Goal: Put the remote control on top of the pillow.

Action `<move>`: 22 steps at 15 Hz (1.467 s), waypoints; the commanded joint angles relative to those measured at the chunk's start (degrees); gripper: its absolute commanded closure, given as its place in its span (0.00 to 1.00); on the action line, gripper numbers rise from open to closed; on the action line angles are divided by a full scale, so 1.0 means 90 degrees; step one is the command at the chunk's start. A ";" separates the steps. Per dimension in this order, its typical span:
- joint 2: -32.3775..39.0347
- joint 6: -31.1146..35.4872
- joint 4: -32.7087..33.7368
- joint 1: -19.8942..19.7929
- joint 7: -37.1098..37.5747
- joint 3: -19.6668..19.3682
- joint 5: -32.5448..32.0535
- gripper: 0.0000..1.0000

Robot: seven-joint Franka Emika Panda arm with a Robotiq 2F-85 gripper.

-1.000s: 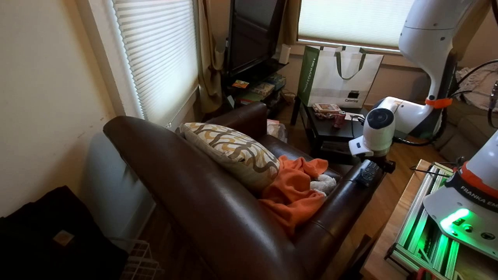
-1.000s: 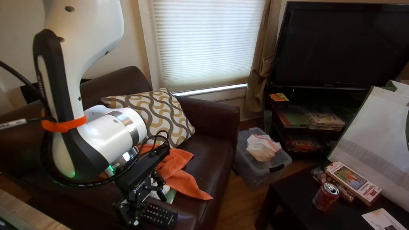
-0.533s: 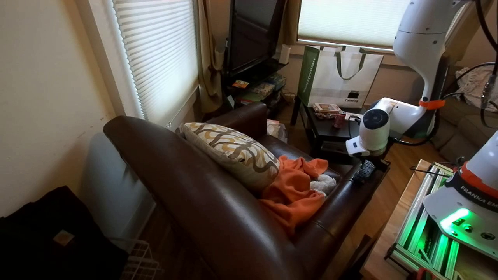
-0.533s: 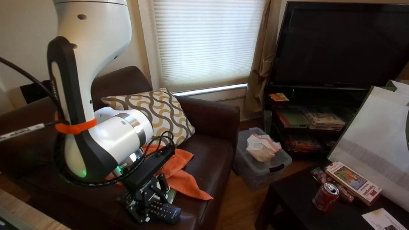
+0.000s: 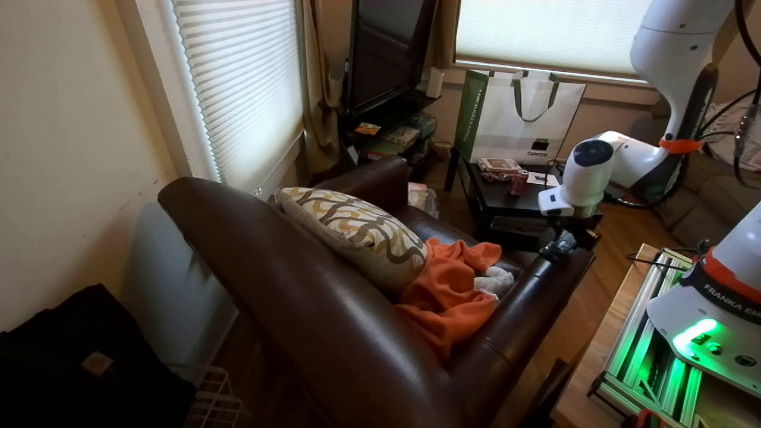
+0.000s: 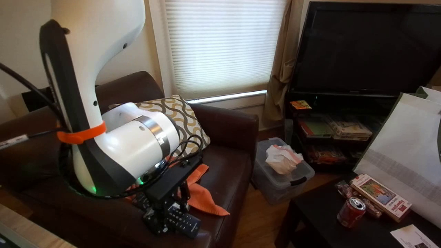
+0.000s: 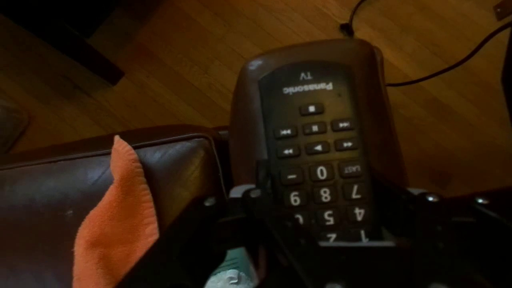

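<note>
Brown leather covers the sofa (image 5: pixel 333 309) and its rounded armrest (image 5: pixel 523 321). A patterned pillow (image 5: pixel 357 229) leans against the sofa's back, and an orange cloth (image 5: pixel 455 297) lies bunched just beside it. The gripper (image 7: pixel 318 178) stands only as wide as the remote control (image 7: pixel 314 148), clasping its long sides. The remote control is over the armrest's front end, well apart from the pillow.

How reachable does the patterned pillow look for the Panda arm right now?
Probably yes. The patterned pillow shows a mostly uncovered printed face, and the orange cloth lies lower, beside it. The jaws are closed on the Panasonic TV remote; true reach isn't certain.
</note>
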 commanded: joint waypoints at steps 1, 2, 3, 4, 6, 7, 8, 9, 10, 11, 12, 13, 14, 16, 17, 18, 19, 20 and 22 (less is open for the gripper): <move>-0.0520 0.0866 -0.0037 -0.0462 -0.1519 -0.0578 0.1063 0.69; -0.0471 0.0999 0.0011 -0.0470 -0.2012 -0.0718 0.1650 0.69; -0.0445 0.1040 0.0020 -0.0581 -0.2520 -0.0718 0.2218 0.69; -0.0416 0.1006 0.0027 -0.0713 -0.2957 -0.0600 0.2754 0.69; -0.0582 0.0702 -0.0019 -0.1106 -0.3753 -0.0041 0.3807 0.69; -0.0688 0.0636 -0.0051 -0.1339 -0.4198 0.0306 0.4335 0.69; -0.0807 0.0546 -0.0064 -0.1549 -0.4623 0.0661 0.4858 0.69; -0.0919 0.0425 -0.0065 -0.1793 -0.5089 0.1071 0.5396 0.69; -0.1028 0.0225 -0.0039 -0.2029 -0.5597 0.1500 0.5925 0.69; -0.0620 0.0641 0.0067 -0.1369 -0.4889 0.0711 0.5340 0.44; -0.0726 0.0510 0.0068 -0.1451 -0.5264 0.0953 0.5764 0.44; -0.0813 0.0436 0.0065 -0.1488 -0.5431 0.1075 0.5949 0.44; -0.0869 0.0409 0.0060 -0.1507 -0.5479 0.1115 0.5996 0.44; -0.0905 0.0402 0.0047 -0.1551 -0.5517 0.1120 0.6009 0.44; -0.0905 0.0403 0.0044 -0.1568 -0.5538 0.1117 0.6010 0.44; -0.0904 0.0403 0.0041 -0.1578 -0.5553 0.1116 0.6011 0.69; -0.0892 0.0448 0.0103 -0.1546 -0.5563 0.1219 0.6205 0.69; -0.0968 0.0398 0.0166 -0.1423 -0.5504 0.1260 0.6351 0.69; -0.1243 0.0073 0.0389 -0.1122 -0.5563 0.1498 0.6792 0.69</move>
